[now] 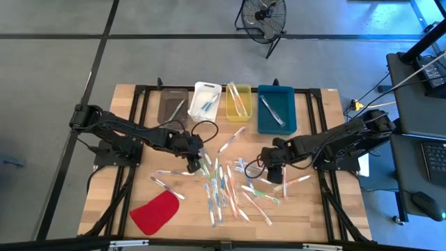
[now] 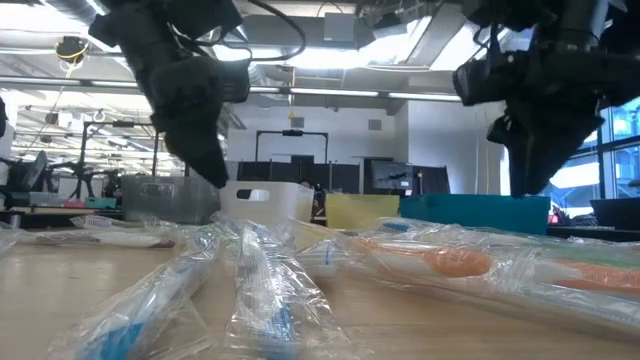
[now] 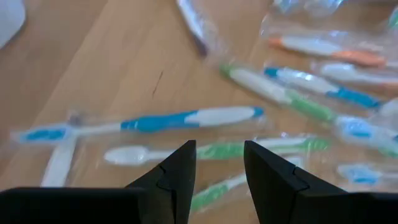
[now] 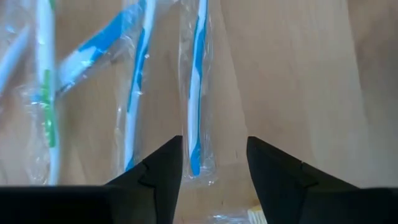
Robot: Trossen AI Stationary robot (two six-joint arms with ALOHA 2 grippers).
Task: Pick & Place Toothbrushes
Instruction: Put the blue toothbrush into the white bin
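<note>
The toothbrushes (image 1: 226,187) lie scattered across the lower centre of the table (image 1: 125,104), a few in the bins along the top. The left gripper (image 1: 196,161) and right gripper (image 1: 267,164) hover over the pile, fingers parted, both holding nothing

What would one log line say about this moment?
left claw: open, empty, over toothbrushes | right claw: open, above blue toothbrush | bins: few placed

Left end effector (image 1: 195,155) open, low; right end effector (image 1: 268,162) open, low.
</note>
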